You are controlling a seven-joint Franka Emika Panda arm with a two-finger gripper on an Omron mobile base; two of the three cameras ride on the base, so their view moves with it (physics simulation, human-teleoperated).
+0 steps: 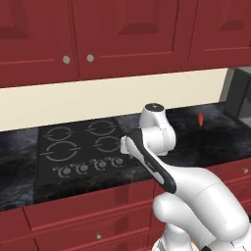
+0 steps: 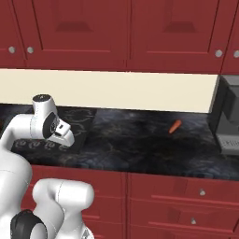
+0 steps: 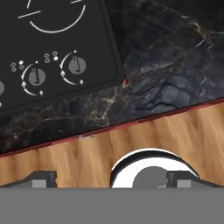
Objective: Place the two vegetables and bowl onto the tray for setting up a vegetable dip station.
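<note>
Carrot, a small tapered orange-red piece, lies on the dark marbled stone table, well to the right of the black glass cooktop with white ring markings and near the dark grey appliance at the right edge; in the left base view the same carrot sits far back, close to the cream wall; the bowl, the tray and the green vegetable cannot be placed from these frames, which is the first risk, since a reach begun without knowing where the tray lies could carry the carrot to no good spot.

Going down in size: the white arm is folded above the table's front edge beside the cooktop, well apart from the carrot; a long sideways swing from this pose could bring the elbow near the red cabinet doors overhead, or drag the wrist across the round cooktop knobs; the carrot is slim and rounded, so I judge a descent off its middle would roll it towards the wall or the appliance.

The pincer stands wide and holds nothing, its dark tips over the table's edge and the wooden floor below; anything released here could fall to that floor.
</note>
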